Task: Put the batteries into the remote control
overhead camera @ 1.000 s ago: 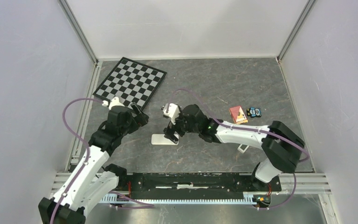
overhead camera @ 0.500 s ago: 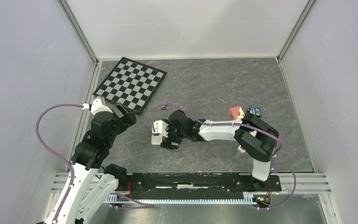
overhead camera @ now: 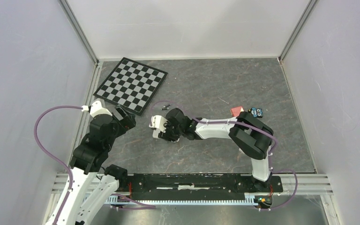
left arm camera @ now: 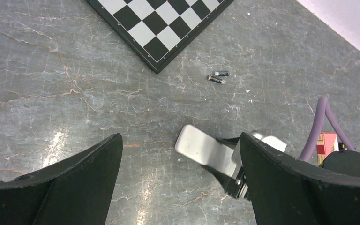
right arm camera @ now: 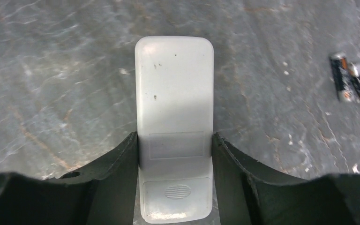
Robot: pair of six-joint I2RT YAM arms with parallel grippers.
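Remote control (right arm camera: 174, 93) back-up on the tabletop (right arm camera: 51, 70), right gripper (right arm camera: 174, 138) pinching its long sides.
Looks light, stiff, kinda slick plastic, so a side grip seems right; batteries (right arm camera: 352, 84) lie nearby, left gripper (left arm camera: 180, 140) spread wide.

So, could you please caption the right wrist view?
Right gripper grips the remote, back up; two batteries lie nearby on the table.

Even overhead light, soft glare on the marbled tabletop (left arm camera: 56, 140), motion blur around the remote

Remote control (right arm camera: 175, 93) – smooth white plastic, faint sheen. Worktop (right arm camera: 51, 70) – grey veined stone look, semi-gloss. Batteries (right arm camera: 341, 80): glossy wrap, probably foil.
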